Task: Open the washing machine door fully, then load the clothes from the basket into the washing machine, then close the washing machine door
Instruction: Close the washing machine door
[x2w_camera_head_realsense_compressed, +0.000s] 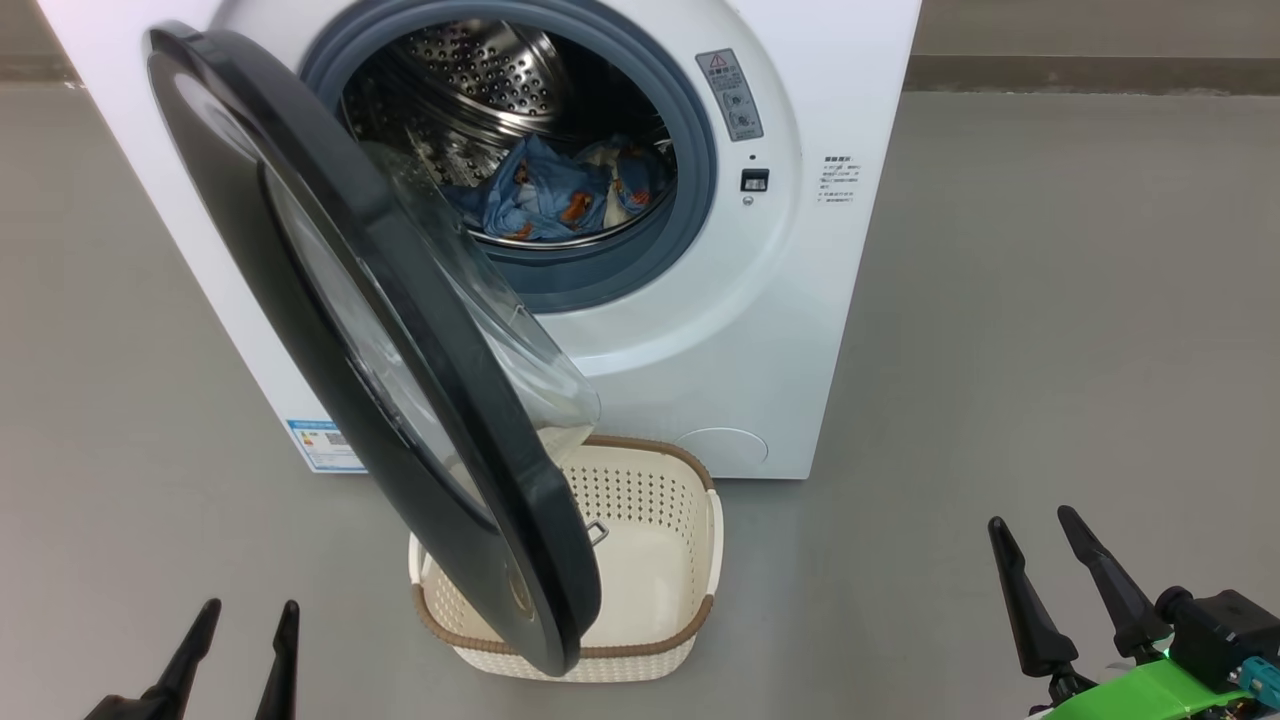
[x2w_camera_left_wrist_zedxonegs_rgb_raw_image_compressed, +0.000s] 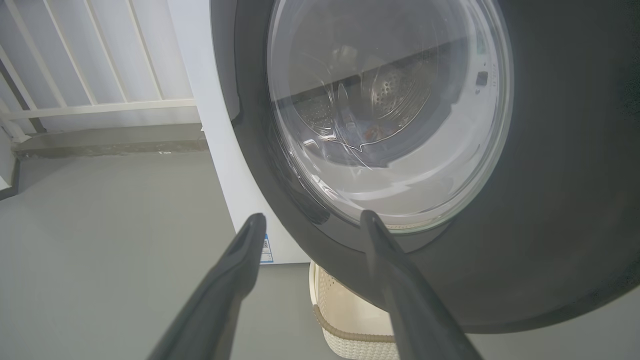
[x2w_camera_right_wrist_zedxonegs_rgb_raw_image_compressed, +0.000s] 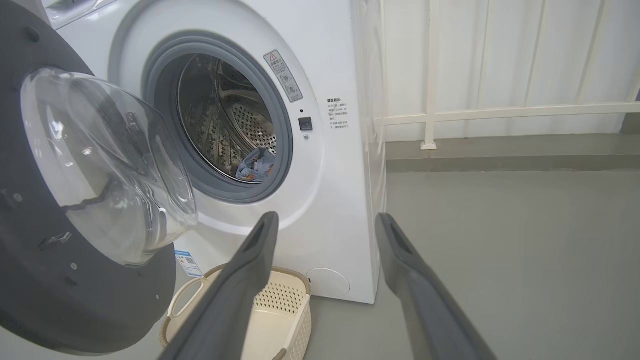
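Washing machine (x2w_camera_head_realsense_compressed: 700, 330) stands on the floor (x2w_camera_head_realsense_compressed: 1050, 300), its door (x2w_camera_head_realsense_compressed: 370, 350) partly open above the basket (x2w_camera_head_realsense_compressed: 640, 490); clothes (x2w_camera_head_realsense_compressed: 560, 195) lie in the drum (x2w_camera_head_realsense_compressed: 480, 70). Left tool (x2w_camera_head_realsense_compressed: 252, 605), spread wide, faces the door's outer side; right tool (x2w_camera_head_realsense_compressed: 1030, 517), also wide, sits well right of the basket.

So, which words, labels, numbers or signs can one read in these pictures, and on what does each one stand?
No text can be quoted; all of it stands on the washer.
Grey sticker, upper front: a red warning triangle; the print is too small to read.
Black print block, right side of the front: too small to read.
Blue label, lower corner of the front: blurred, unreadable.
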